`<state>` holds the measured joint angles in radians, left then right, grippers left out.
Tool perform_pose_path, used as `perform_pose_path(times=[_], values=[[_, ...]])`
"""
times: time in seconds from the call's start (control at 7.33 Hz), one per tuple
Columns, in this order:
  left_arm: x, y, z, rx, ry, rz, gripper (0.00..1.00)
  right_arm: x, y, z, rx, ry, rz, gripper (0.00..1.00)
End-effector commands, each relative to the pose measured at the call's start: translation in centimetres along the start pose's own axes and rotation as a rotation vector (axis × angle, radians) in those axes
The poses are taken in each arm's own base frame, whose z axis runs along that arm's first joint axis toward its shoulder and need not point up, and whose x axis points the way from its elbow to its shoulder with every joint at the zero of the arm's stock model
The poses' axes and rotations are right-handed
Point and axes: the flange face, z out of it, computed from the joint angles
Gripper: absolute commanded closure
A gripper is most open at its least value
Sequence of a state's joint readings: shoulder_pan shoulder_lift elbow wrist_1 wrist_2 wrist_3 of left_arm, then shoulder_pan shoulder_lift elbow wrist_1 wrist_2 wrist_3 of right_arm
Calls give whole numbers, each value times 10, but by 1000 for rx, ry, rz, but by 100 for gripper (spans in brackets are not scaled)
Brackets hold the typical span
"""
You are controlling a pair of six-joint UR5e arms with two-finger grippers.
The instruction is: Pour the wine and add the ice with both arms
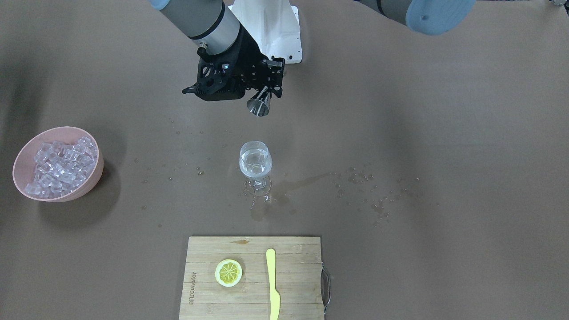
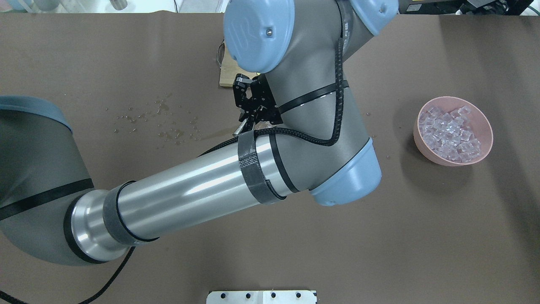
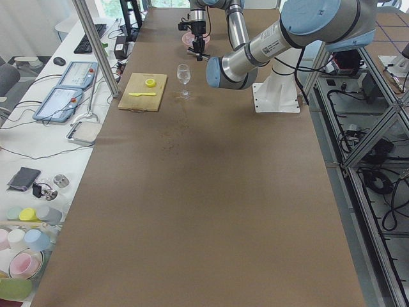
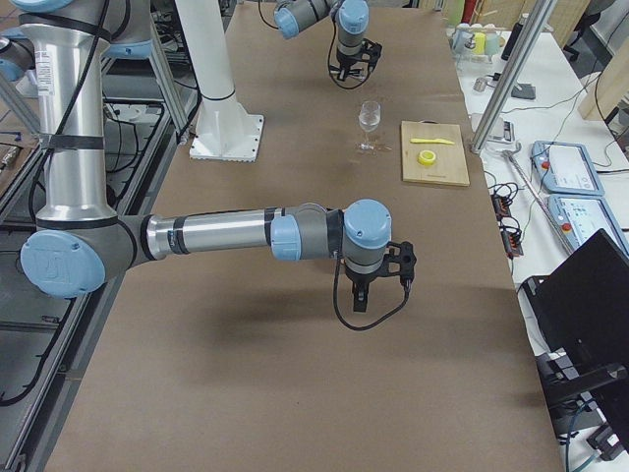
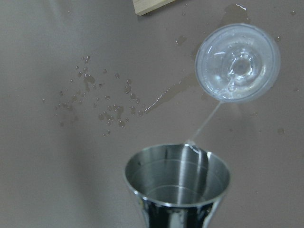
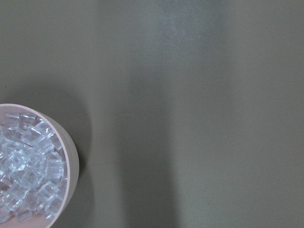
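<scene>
Left claw (image 1: 265, 94) is clamped on a steel jigger (image 1: 259, 107), which is tipped mouth-down toward 6 o'clock in the front view. The wrist view shows a thin stream of wine (image 5: 204, 126) running off the jigger lip (image 5: 178, 185) toward 1 o'clock and into the wine glass (image 5: 237, 64). The glass (image 1: 255, 164) stands upright on the bench (image 1: 444, 111) at 6 o'clock from the jigger and apart from it, with clear wine filling part of the bowl.

A wet patch lies round the glass foot. Spilled drops (image 1: 373, 195) are scattered at 3 to 4 o'clock of it.

Ice (image 1: 60, 166) is heaped in the pink bowl (image 1: 91, 180), well away at 9 o'clock of the glass. No cubes can be made out in the glass.

Right claw (image 4: 360, 295) hangs over the bench, and I cannot tell if it is apart or together. Its wrist view shows the ice bowl (image 6: 66, 156) at 8 o'clock.

Cutting board (image 1: 209, 293) with lemon slice (image 1: 229, 272) and yellow knife (image 1: 273, 284) sits at 6 o'clock of the glass.

Judgement: the pour is under way and probably near its end. The ice step has not begun.
</scene>
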<state>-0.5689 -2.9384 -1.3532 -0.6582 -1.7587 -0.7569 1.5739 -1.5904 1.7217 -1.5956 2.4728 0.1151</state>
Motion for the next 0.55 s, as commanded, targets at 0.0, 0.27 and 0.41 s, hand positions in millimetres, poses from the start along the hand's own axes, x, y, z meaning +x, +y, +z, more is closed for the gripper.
perform_pose_path(times=[0.0, 0.27, 0.41], values=[[3, -7, -1, 6, -5, 1, 100, 2, 0, 2, -2, 0, 3, 0], [6, -10, -6, 49, 42, -7, 100, 2, -1, 1, -1, 2, 2, 0], [-10, -21, -13, 79, 64, -30, 100, 0, -3, 0, 1, 3, -1, 0]])
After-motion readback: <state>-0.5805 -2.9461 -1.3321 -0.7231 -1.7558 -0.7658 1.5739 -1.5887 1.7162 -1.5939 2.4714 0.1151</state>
